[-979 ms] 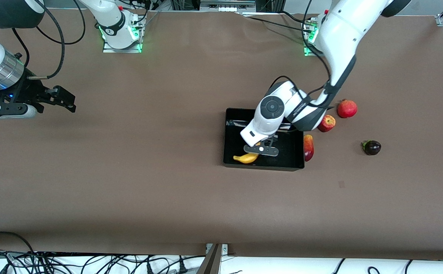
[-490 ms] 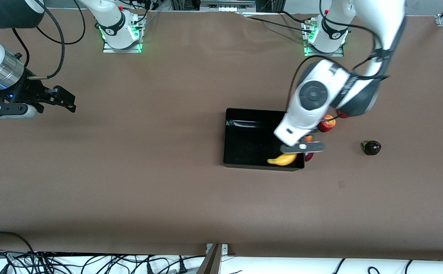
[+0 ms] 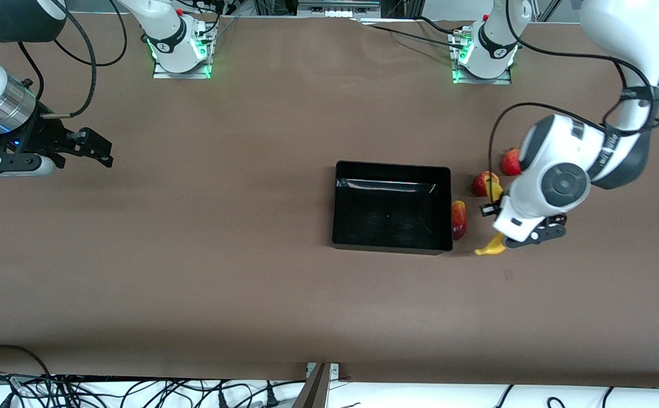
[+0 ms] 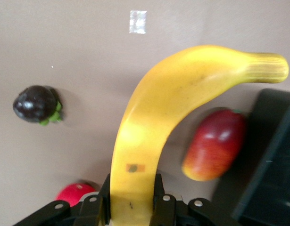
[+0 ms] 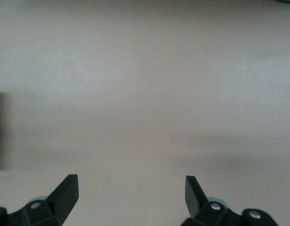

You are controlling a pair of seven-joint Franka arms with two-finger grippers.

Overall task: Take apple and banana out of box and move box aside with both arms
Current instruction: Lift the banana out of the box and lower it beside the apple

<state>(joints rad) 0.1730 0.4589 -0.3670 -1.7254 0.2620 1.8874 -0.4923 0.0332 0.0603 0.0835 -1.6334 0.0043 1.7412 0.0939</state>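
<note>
My left gripper (image 3: 506, 241) (image 4: 133, 190) is shut on the yellow banana (image 3: 489, 248) (image 4: 168, 108), held in the air over the bare table between the mango (image 3: 459, 220) (image 4: 214, 145) and the dark purple fruit (image 3: 561, 218) (image 4: 35, 104). The black box (image 3: 391, 168) (image 4: 272, 160) stands mid-table with nothing in it. The mango lies against its wall at the left arm's end. The apple (image 3: 483, 182) and pomegranate (image 3: 510, 162) lie farther from the front camera, partly covered by the left arm. My right gripper (image 3: 102, 152) (image 5: 130, 188) waits open over bare table at the right arm's end.
A small pale mark (image 3: 507, 275) (image 4: 137, 21) sits on the brown table nearer the front camera than the banana. Both arm bases (image 3: 182, 54) stand along the table's farthest edge. Cables hang past the nearest edge.
The left arm has lifted the banana out of the box and swung it toward the left arm's end, past the mango. The box now holds nothing. The right arm has not moved.
</note>
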